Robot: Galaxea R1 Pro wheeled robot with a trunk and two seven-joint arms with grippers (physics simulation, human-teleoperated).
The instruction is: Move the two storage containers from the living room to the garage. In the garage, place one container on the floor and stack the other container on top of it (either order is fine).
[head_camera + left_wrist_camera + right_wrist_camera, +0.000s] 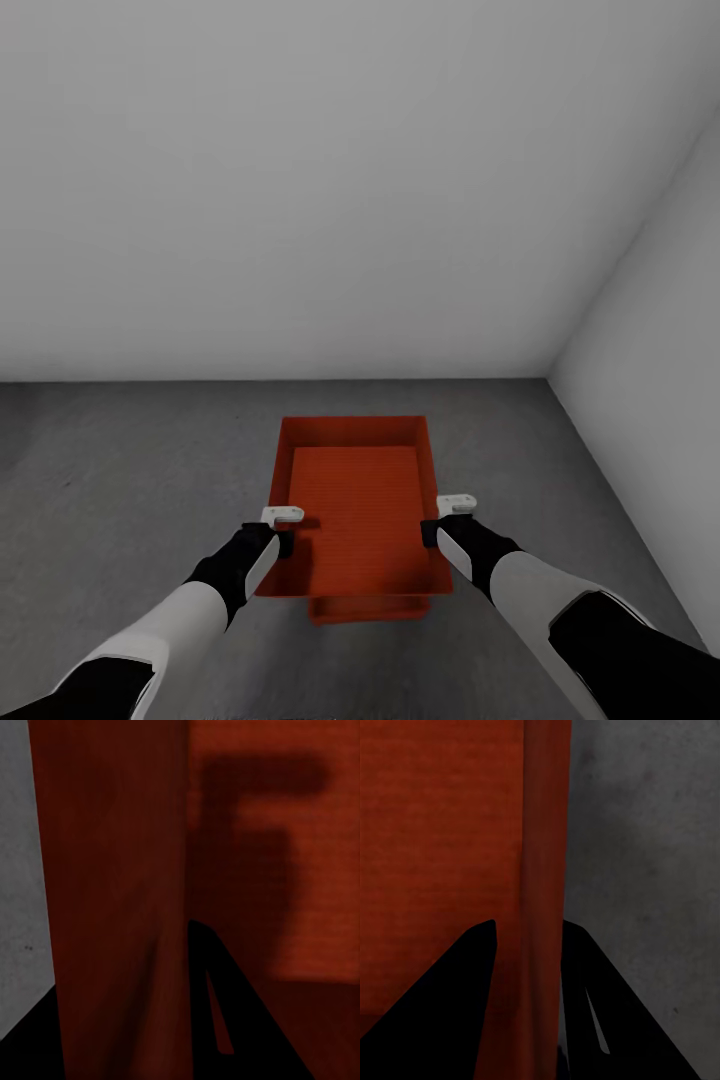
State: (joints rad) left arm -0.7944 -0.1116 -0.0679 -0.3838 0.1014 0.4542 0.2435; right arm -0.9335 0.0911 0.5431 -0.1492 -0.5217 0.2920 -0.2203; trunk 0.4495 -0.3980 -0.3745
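Red-orange lidless rectangular storage container (355,500) held level by its long walls, left gripper (283,520) and right gripper (452,510) each clamping one, directly over its twin (368,607) on dark grey garage floor (120,480) near the white-walled corner, for stacking.

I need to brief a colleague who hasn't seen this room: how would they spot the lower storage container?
Look at the dark grey floor near the corner of the white walls. The upper container is gripped on both long walls by the left gripper and right gripper. The lower container is the red-orange strip below its near edge.
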